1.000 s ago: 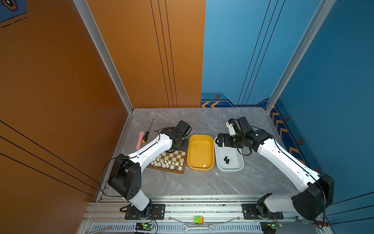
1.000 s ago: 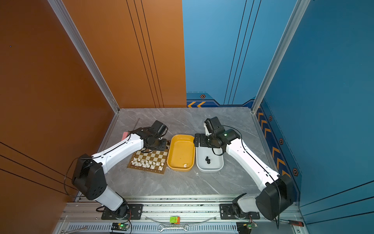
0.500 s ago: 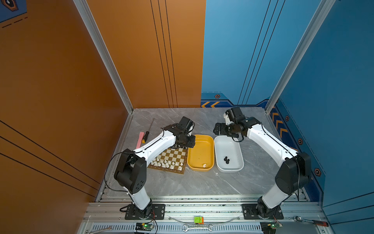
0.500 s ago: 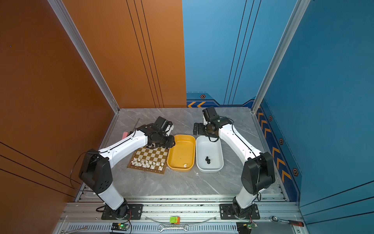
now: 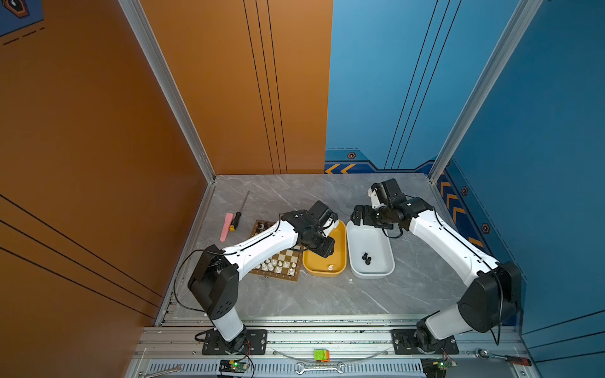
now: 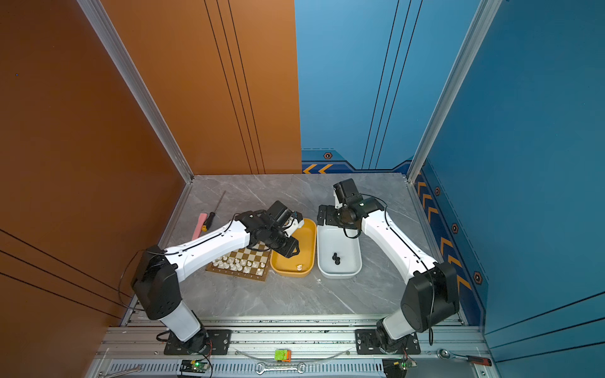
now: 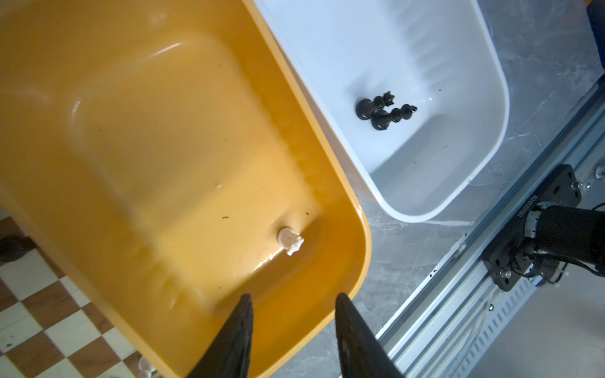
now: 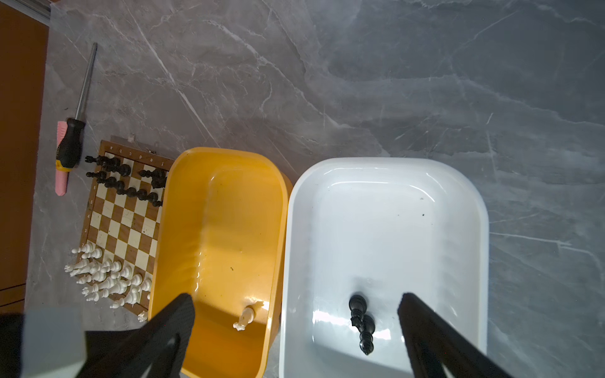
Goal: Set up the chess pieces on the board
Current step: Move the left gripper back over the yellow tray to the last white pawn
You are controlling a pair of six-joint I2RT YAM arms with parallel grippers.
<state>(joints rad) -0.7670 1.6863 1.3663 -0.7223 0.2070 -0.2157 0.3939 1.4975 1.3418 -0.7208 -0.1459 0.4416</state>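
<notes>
A: What's laid out, biggest first?

B: A grey marbled surface [image 5: 294, 301]. On its left part lies the square brown-and-cream chessboard [image 8: 129, 229]. Standing cream pieces [image 8: 108, 281] fill its near rows, and standing black pieces [image 8: 124, 183] its far rows. Hard against its right edge sits the rounded yellow plastic tub [image 5: 339, 248], and just right of that the rounded white plastic tub [image 5: 370, 239].

A: And the arms?

B: The left end effector [image 7: 293, 296] hangs over the yellow tub, fingers partly apart with nothing between them. The right end effector [image 8: 296, 296] hangs over the white tub's far end, spread wide and also empty.

A: What's not yet on the board?

B: One cream chess piece [image 7: 289, 240] stands upright at the yellow tub's near end, toward the right wall. It is nearward of the left end effector, the closer arm. Its long axis is upright, so I judge the fingers should close across that axis. Two black chess pieces [image 8: 361, 320] stand close together in the white tub's near half, nearward of the right end effector. Their long axes are upright.

A: Any writing?

B: Small letters along the board's far rim and numerals down its left rim, too small to read surely.
</notes>
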